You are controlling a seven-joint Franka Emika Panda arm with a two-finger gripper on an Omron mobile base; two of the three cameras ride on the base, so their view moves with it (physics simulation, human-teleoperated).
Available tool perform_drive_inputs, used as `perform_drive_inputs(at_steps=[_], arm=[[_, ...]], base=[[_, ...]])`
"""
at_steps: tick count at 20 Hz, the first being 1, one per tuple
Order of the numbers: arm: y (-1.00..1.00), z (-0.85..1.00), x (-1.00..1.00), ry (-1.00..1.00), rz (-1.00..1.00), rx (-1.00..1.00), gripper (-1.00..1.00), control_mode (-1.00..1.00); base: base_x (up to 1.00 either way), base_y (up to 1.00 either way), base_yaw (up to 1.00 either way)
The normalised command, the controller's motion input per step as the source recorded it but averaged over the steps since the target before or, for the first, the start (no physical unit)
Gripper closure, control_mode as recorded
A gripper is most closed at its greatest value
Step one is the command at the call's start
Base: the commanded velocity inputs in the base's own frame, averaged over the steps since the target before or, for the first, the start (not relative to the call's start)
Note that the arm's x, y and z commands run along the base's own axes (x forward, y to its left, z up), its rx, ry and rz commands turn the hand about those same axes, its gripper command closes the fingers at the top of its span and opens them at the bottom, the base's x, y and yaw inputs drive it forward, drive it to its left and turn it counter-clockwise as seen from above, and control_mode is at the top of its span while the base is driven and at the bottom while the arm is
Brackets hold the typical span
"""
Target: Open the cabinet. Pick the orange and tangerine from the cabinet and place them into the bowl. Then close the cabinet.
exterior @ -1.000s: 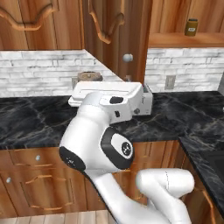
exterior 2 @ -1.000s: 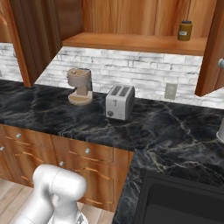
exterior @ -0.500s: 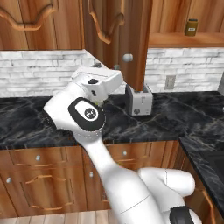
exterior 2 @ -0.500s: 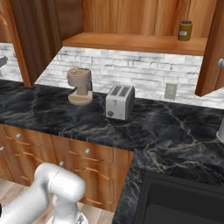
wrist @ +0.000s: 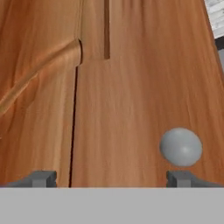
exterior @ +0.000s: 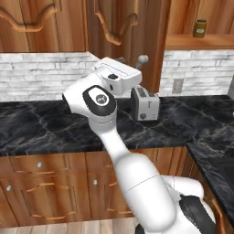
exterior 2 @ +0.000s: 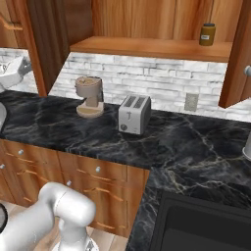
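The cabinet's reddish-brown door [exterior: 128,41] with its arched panel stands swung out over the counter; in the right base view it is seen nearly edge-on [exterior 2: 49,44]. Its round silver knob [exterior: 143,58] fills the lower right of the hand view [wrist: 180,146]. My gripper [wrist: 113,178] is open and faces the door panel, with the knob just above the right fingertip [wrist: 183,177] and not touched. From the left base view the white hand [exterior: 121,77] sits just left of and below the knob. The orange, tangerine and bowl are out of view.
A silver toaster [exterior: 145,103] stands on the black marble counter [exterior: 41,128] behind my arm, with a coffee machine [exterior 2: 89,96] to its left. A jar [exterior 2: 208,34] sits on the open shelf. Another door [exterior 2: 240,54] hangs open at the right, above a dark sink [exterior 2: 206,225].
My arm has swung up and to the left; the hand rose from in front of the toaster to the door's knob. The jaws stayed open.
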Motion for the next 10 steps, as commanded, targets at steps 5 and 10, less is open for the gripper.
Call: perform_drive_inputs(at_steps=[5, 10], arm=[[-0.95, 0.00, 0.00, -0.24, 0.00, 0.14, -1.00, -1.00], [-0.95, -0.01, 0.59, -0.14, 0.02, 0.16, -1.00, -1.00]], base=[[0.00, 0.00, 0.00], [0.00, 0.00, 0.00]])
